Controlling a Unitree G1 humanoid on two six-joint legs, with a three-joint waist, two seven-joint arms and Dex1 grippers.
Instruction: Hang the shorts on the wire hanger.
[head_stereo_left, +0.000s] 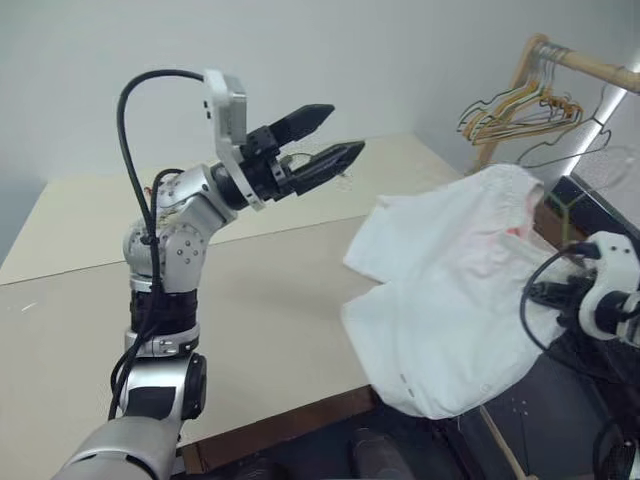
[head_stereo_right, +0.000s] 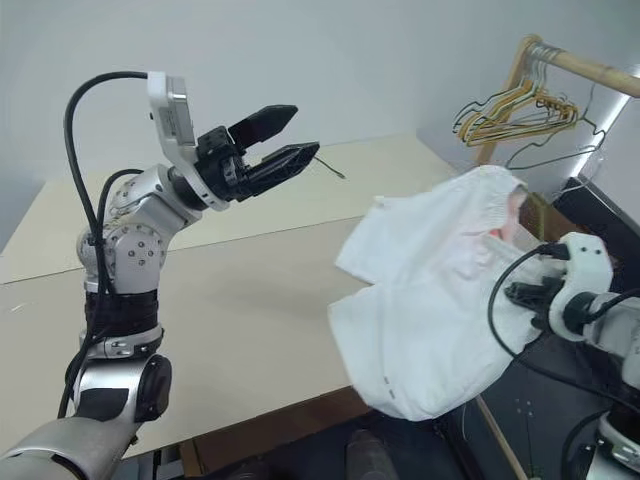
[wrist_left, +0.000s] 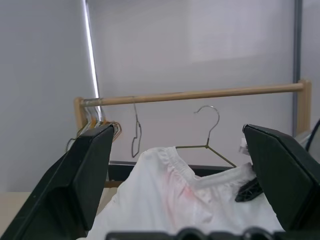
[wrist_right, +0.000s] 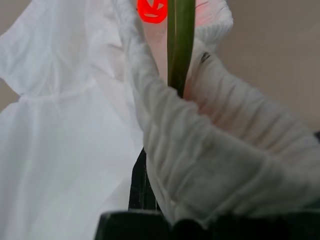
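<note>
Beige table (head_stereo_left: 250, 300) across lower left. White shorts (head_stereo_left: 450, 300) centre-right, held up in front of table edge, waistband up on wire hanger (wrist_left: 210, 142). Right gripper (head_stereo_left: 555, 292) nearer, clamped on waistband. Left gripper (head_stereo_left: 335, 135) upper centre, wide, empty, aimed rightward at shorts.

Shorts (head_stereo_left: 450, 300): white, unpatterned, with a faint pink tint near the gathered waistband and a bright red patch seen inside it. Wire hanger (wrist_left: 209, 135): grey-green, its hook silvery. Bunched hangers (head_stereo_left: 520, 110): yellowish, with perhaps some dark ones among them. Rail (wrist_left: 200, 94): pale wood. Table (head_stereo_left: 250, 300): cream top, brown edge. Left gripper (head_stereo_left: 325, 138): black fingers, on a silver arm.
</note>
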